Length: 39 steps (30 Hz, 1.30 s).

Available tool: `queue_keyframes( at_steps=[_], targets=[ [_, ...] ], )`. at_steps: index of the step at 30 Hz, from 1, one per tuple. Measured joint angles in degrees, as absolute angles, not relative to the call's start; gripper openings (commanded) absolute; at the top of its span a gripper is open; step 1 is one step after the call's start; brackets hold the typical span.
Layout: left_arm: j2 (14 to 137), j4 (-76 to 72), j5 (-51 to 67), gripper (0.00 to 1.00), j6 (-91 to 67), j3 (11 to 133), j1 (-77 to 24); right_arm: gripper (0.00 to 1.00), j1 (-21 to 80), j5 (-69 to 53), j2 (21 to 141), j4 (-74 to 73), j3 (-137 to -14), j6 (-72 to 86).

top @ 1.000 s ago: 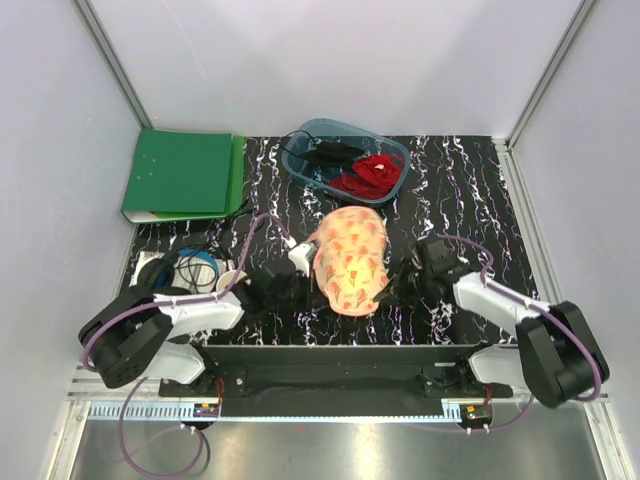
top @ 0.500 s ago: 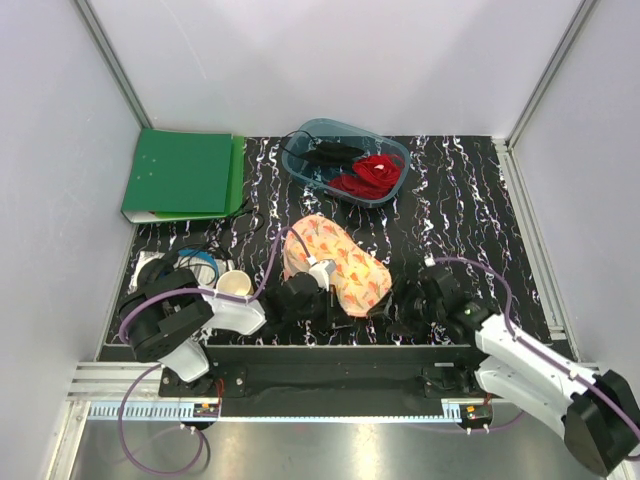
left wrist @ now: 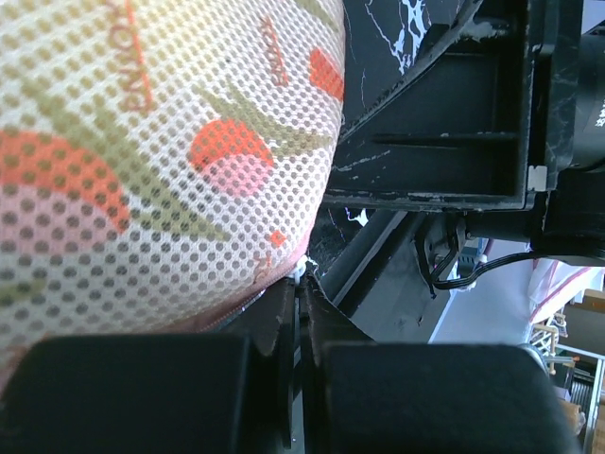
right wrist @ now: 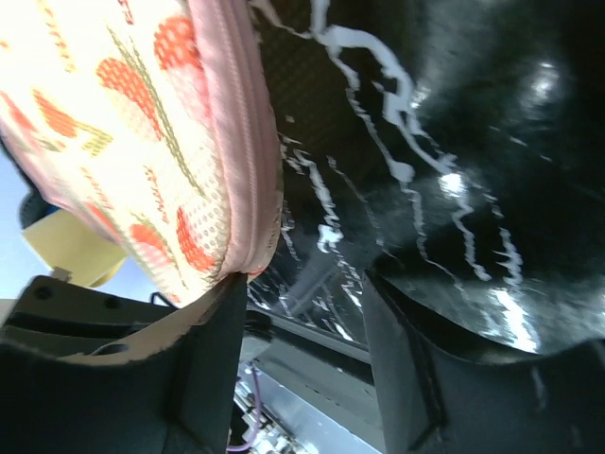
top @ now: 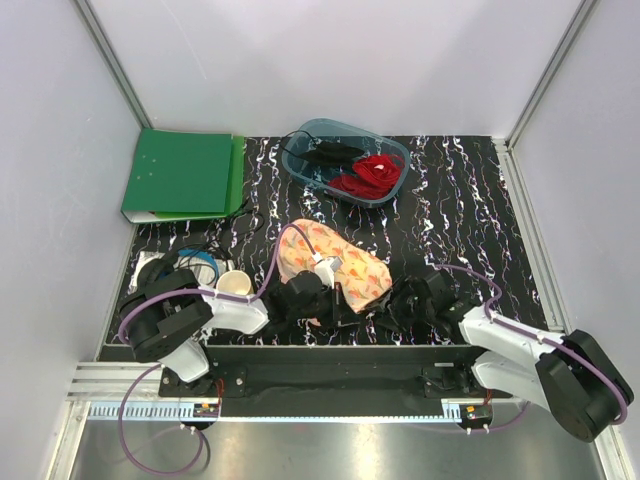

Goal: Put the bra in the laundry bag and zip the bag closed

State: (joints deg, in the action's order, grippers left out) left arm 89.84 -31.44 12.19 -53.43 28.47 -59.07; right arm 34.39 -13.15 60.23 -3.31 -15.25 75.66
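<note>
**Laundry bag** (top: 338,266): shut clamshell, bulging, lying on the marbled table (top: 455,205) near its front edge, between the two arms. Its long axis runs on a slant, from far-left to near-right, and the near-right end points at the right arm.

**Bra**: not to be seen in any view. Judging by the swollen bag, it is probably inside.

**Left gripper** (left wrist: 301,305): clenched at the bag's near-right corner. The fingers are pressed together with the pink trim running down into the slit between them. Whether they pinch the zip pull itself I cannot tell.

**Right gripper** (right wrist: 304,284): released, fingers spread, just off the bag's near-right end. The pink zip seam (right wrist: 248,142) comes down to one fingertip, and nothing sits in the gap.

**Bearing on the next move**: the seam follows the bag's long axis, so any zip pull travels along that slant. The left arm has the hold, and the right is placed close beside it.
</note>
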Motion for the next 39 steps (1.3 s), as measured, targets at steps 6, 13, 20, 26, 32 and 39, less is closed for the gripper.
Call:
queue_keyframes(
  at_steps=[6, 13, 20, 26, 32, 39],
  targets=[
    [90.3, -31.7, 12.3, 0.00, -53.6, 28.5, -59.1, 0.63, 34.5, -13.1, 59.4, -1.1, -15.2, 76.8],
    [91.0, -31.0, 12.9, 0.00, -53.7, 30.7, -59.1, 0.70, 34.7, -12.8, 49.8, -3.2, -15.1, 77.4],
    [91.1, -30.8, 13.3, 0.00, -53.6, 31.5, -59.1, 0.55, 34.8, -12.7, 56.4, -2.5, -16.0, 77.4],
    [91.1, -29.6, 13.3, 0.00, -53.5, 31.5, -59.1, 0.03, 34.9, -12.3, 59.4, 0.1, -16.5, 77.7],
    [88.0, -27.3, 12.9, 0.00, -53.2, 28.7, -55.5, 0.00, 29.1, -13.8, 56.6, -0.2, -15.9, 75.5],
    [76.9, -16.8, 9.2, 0.00, -48.1, 23.4, -46.7, 0.26, 18.8, -20.3, 54.8, -7.4, -17.0, 64.4]
  ],
)
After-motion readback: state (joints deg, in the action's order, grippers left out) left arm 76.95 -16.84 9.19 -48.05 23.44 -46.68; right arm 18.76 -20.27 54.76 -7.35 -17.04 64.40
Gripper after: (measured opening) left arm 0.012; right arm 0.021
